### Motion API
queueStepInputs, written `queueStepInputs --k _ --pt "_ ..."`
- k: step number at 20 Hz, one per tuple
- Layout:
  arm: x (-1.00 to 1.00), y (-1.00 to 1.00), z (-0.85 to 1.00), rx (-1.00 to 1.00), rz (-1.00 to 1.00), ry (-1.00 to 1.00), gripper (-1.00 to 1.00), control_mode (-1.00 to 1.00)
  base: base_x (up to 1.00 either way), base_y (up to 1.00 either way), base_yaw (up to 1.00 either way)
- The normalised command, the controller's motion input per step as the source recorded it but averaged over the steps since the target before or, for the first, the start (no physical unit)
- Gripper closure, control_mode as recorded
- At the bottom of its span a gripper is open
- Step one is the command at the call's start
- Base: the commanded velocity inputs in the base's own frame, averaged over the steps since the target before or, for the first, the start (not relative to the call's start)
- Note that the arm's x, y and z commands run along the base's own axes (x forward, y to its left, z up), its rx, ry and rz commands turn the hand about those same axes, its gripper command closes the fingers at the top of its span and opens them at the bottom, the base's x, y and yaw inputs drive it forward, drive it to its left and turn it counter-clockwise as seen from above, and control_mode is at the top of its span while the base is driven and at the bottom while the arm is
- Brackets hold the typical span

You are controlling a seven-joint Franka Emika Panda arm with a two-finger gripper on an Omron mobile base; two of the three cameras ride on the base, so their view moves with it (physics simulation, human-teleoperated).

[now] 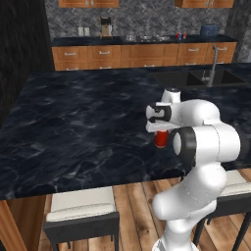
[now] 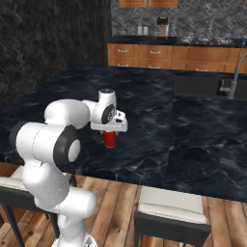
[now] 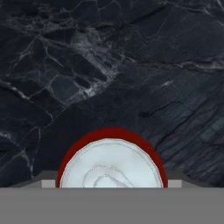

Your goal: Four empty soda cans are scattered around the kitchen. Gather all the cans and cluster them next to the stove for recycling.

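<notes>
A: Where is the red soda can (image 1: 161,139) right now?

B: Upright on the dark marble worktop (image 1: 78,127), near the front edge, on the side of the sink (image 1: 196,77) that faces the stools. The gripper (image 1: 161,132) sits straight over it, pointing down.

A: Is the gripper clamped on the can?

B: It looks so. The hand view has the can's silvery top (image 3: 111,164) dead centre with a finger tip (image 3: 48,183) flush against each side of the red rim, so I'd call it closed on the can.

A: Anything else relative to the sink?

B: Beyond the sink, on the back counter (image 1: 147,40), three more small cans (image 1: 180,36), two red and one blue, stand together. A grey faucet (image 1: 213,66) rises at the sink's edge.
</notes>
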Motion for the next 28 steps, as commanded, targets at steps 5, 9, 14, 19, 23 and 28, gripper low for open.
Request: queueStepInputs --k 5,9,14,19,23,28 --pt "-0.47 -0.02 0.35 0.00 0.00 0.00 1.00 -1.00 0.00 0.00 0.00" --pt "-0.52 0.00 0.22 0.00 -0.01 0.00 1.00 -1.00 0.00 0.00 0.00" --pt "-0.56 0.00 0.17 0.00 -0.06 0.00 1.00 -1.00 0.00 0.00 0.00" --pt "-0.59 0.00 0.04 0.00 -0.10 0.00 1.00 -1.00 0.00 0.00 0.00" --pt "-0.57 0.00 0.00 0.00 -0.11 -0.04 1.00 -1.00 0.00 0.00 0.00" --pt "-0.51 0.00 0.00 0.00 -0.10 -0.07 1.00 -1.00 0.00 0.00 0.00"
